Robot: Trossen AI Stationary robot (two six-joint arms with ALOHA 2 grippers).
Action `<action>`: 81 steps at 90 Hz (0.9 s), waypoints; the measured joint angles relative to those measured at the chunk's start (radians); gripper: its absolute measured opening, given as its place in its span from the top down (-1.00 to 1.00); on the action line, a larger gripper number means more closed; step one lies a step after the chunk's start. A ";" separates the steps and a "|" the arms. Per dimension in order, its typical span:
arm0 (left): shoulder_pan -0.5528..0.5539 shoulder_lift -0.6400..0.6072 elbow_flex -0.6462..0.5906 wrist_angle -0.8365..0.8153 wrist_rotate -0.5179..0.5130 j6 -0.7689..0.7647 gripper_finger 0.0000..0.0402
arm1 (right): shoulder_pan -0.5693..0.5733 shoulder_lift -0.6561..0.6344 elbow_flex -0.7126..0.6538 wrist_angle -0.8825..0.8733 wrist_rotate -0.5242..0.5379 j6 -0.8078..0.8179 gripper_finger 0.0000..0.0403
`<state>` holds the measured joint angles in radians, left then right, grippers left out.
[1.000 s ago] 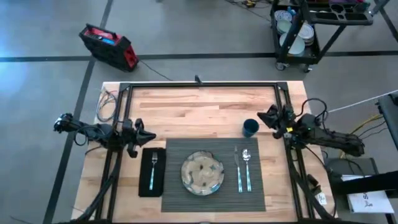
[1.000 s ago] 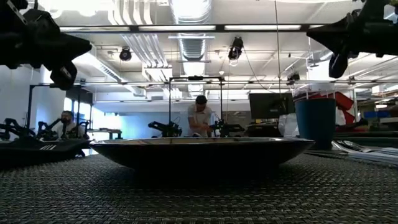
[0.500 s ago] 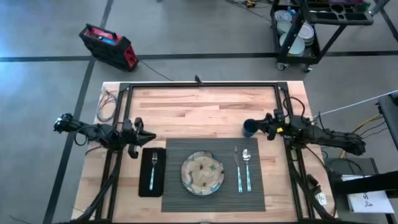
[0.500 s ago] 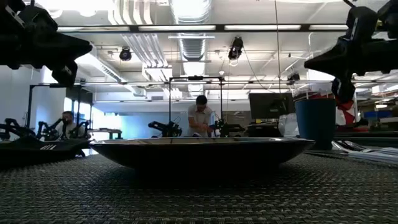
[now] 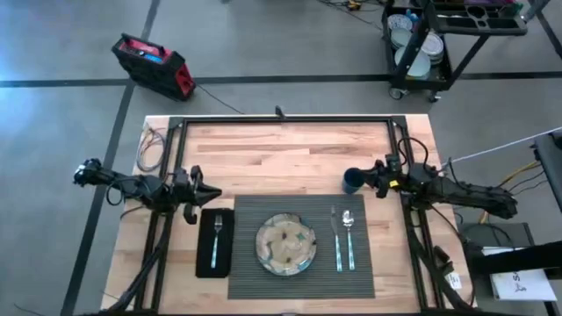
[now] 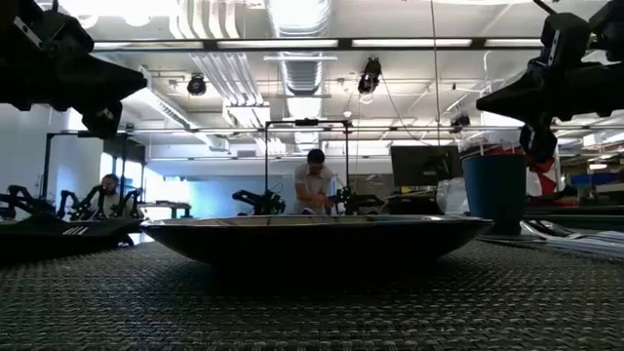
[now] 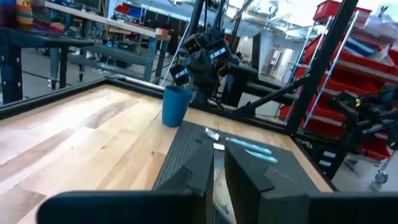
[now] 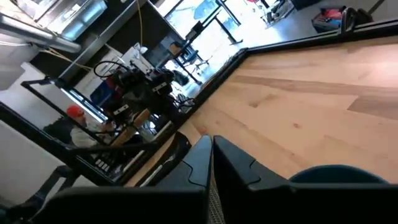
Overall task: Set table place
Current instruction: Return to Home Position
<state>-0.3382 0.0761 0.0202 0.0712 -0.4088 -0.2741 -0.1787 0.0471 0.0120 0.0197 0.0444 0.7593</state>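
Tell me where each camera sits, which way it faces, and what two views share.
High view: overhead, straight down on the table; both arms, left gripper near the napkin, right gripper by the cup.
Low view: at mat level, facing past the plate into the room; both grippers up top.
Left wrist view: left arm, facing across the mat toward the cup; own fingers show.
Right wrist view: right arm, facing over the cup across the table; own fingers show.
Shared: both wrist views show the cup.

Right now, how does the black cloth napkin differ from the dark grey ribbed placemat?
The black cloth napkin is narrow, plain, holding only a fork; the dark grey ribbed placemat is far wider, holding the plate, knife and spoon. Both are rectangular, flat on the wooden table.
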 joint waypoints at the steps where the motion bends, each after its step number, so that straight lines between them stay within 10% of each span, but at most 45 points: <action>1: 0.000 0.001 0.000 0.001 0.000 0.000 0.88 | 0.000 0.000 0.000 0.000 0.000 0.000 1.00; 81: 0.000 0.105 0.004 0.002 0.000 0.000 0.89 | 0.000 0.000 0.000 -0.001 0.000 0.000 1.00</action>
<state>-0.3382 0.1811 0.0238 0.0736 -0.4088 -0.2745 -0.1787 0.0471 0.0116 0.0189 0.0448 0.7589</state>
